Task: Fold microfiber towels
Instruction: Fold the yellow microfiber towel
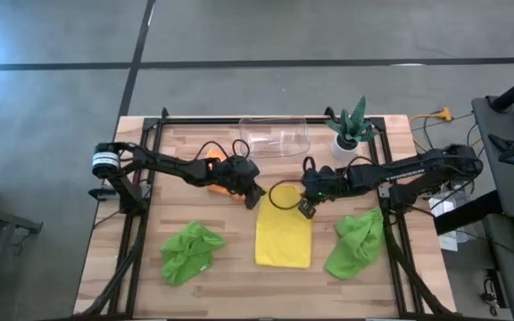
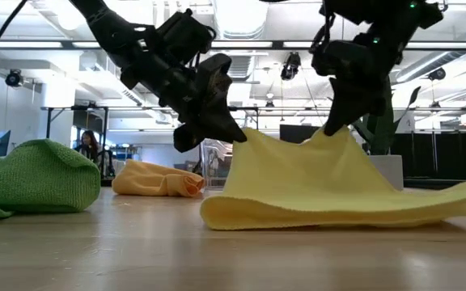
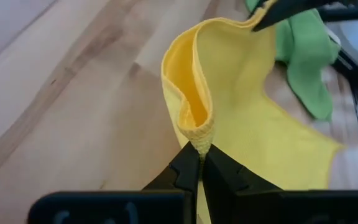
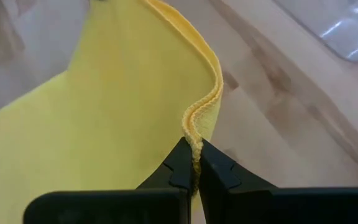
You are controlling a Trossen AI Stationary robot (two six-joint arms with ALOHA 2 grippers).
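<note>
1. The yellow towel [image 1: 283, 236] lies in the middle of the bench [image 1: 239, 285], between the 2 arms, with its near part flat on the wood and its far edge lifted.
2. The left hand [image 1: 255, 198] sits at the far left corner of the yellow towel, its fingers pressed together and pinching that corner; in the left wrist view the hem bunches into a small fold right at the fingertips [image 3: 199, 163].
3. The right hand [image 1: 306, 207] sits at the far right corner of the same towel, fingers likewise pressed together on the hem, which wrinkles just above the fingertips [image 4: 194, 163] in the right wrist view.
4. In the low view both pinched corners are held above the bench, and the cloth slopes down from each hand to a doubled edge resting on the wood, with a sag between the 2 hands.
5. 1 green towel [image 1: 189, 252] lies crumpled near the left front of the bench, well apart from the left hand.
6. The other green towel [image 1: 357, 242] lies crumpled on the right, just beside the yellow towel's right edge.
7. The orange towel [image 2: 158, 179] lies bunched behind the left arm, toward the far side of the bench.
8. A clear plastic bin [image 1: 274, 135] and a potted plant [image 1: 350, 127] stand along the far edge.
</note>
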